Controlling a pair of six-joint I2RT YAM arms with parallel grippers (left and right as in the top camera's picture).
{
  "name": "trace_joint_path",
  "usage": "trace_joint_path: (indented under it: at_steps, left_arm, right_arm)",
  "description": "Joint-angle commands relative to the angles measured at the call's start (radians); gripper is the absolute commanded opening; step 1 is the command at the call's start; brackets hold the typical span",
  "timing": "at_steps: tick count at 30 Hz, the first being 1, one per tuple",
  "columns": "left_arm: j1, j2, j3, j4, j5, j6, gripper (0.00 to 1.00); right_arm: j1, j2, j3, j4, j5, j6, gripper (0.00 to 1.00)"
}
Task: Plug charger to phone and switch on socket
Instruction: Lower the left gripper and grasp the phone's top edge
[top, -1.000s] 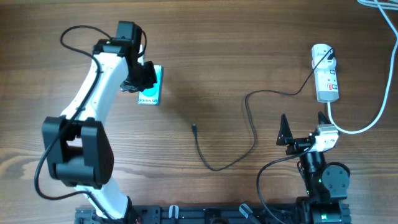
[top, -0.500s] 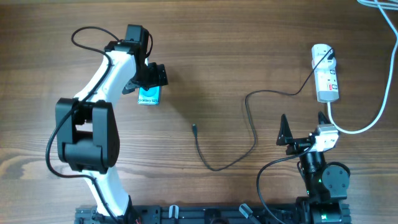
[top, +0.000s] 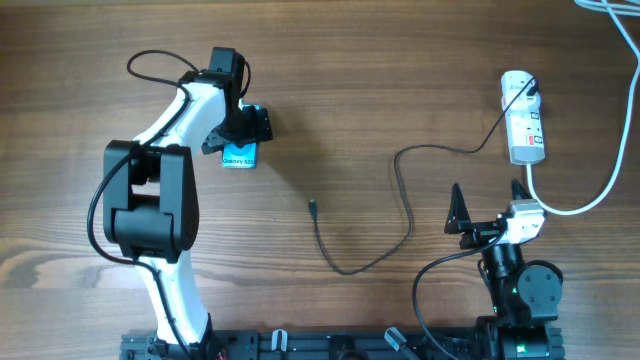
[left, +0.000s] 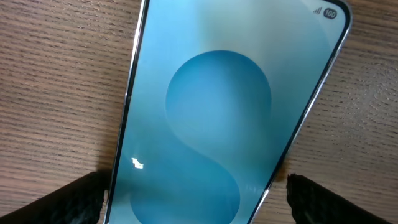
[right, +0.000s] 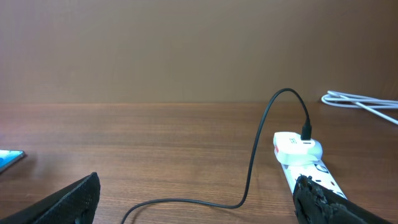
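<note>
Phone (top: 240, 157), upper left, straddled by the wide-spread left gripper (left: 199, 193).
Best to close evenly on both long edges.

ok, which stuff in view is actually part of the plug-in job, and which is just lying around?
Job:
- phone, straddled by the left pincer
- charger, tip lying loose
- socket, charger's plug in it

Lying about:
- thick white cord trailing from the socket
- right pincer, open, holding nothing

The wooden table (top: 330, 80) carries the phone (top: 240, 157), the charger (top: 410, 225) (loosely curled) and the socket (top: 523, 125).
</note>
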Motion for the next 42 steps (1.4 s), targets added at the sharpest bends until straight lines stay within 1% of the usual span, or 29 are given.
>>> trace_joint_path:
  at_steps: [1,8,11,15,21,26,27,28,29,31,35,41,42]
  left_arm:
    - [-0.007,0.016,0.013,-0.005,-0.013,0.002,0.90]
    - [-0.013,0.016,-0.029,-0.002,-0.013,0.002,0.86]
    - [-0.013,0.016,-0.051,-0.001,-0.013,0.002,0.83]
    - [-0.013,0.016,-0.066,-0.024,-0.013,0.002,0.72]
    - [-0.013,0.016,-0.066,-0.123,-0.008,0.001,0.69]
    - [-0.013,0.016,-0.066,-0.263,0.055,0.001,0.69]
    - [-0.013,0.016,-0.066,-0.284,0.064,0.001,0.68]
    - [-0.013,0.016,-0.066,-0.311,0.074,0.001,0.66]
    - [-0.013,0.016,-0.066,-0.335,0.082,-0.001,0.65]
    - [-0.014,0.016,-0.066,-0.368,0.082,-0.006,0.66]
    - [-0.018,0.016,-0.066,-0.368,0.081,-0.006,0.70]
    - [-0.018,0.016,-0.066,-0.341,0.081,-0.006,0.80]
    - [-0.018,0.016,-0.066,-0.334,0.081,-0.006,0.84]
  right_arm:
    - [0.005,-0.005,-0.001,0.002,-0.016,-0.009,1.00]
    - [0.005,-0.005,-0.001,0.002,-0.016,-0.009,1.00]
    - [0.005,-0.005,-0.001,0.002,-0.016,-0.009,1.00]
    - [0.005,-0.005,-0.001,0.002,-0.016,-0.009,1.00]
    - [0.005,-0.005,-0.001,0.002,-0.016,-0.009,1.00]
    - [0.005,-0.005,-0.001,0.002,-0.016,-0.009,1.00]
    - [0.005,-0.005,-0.001,0.002,-0.016,-0.009,1.00]
    - [0.005,-0.005,-0.001,0.002,-0.016,-0.009,1.00]
    - [0.005,-0.005,-0.001,0.002,-0.016,-0.009,1.00]
    - [0.005,-0.005,-0.001,0.002,-0.016,-0.009,1.00]
    - [0.005,-0.005,-0.001,0.002,-0.016,-0.009,1.00]
    - [0.005,-0.005,-0.001,0.002,-0.016,-0.009,1.00]
    - [0.005,-0.005,-0.001,0.002,-0.016,-0.009,1.00]
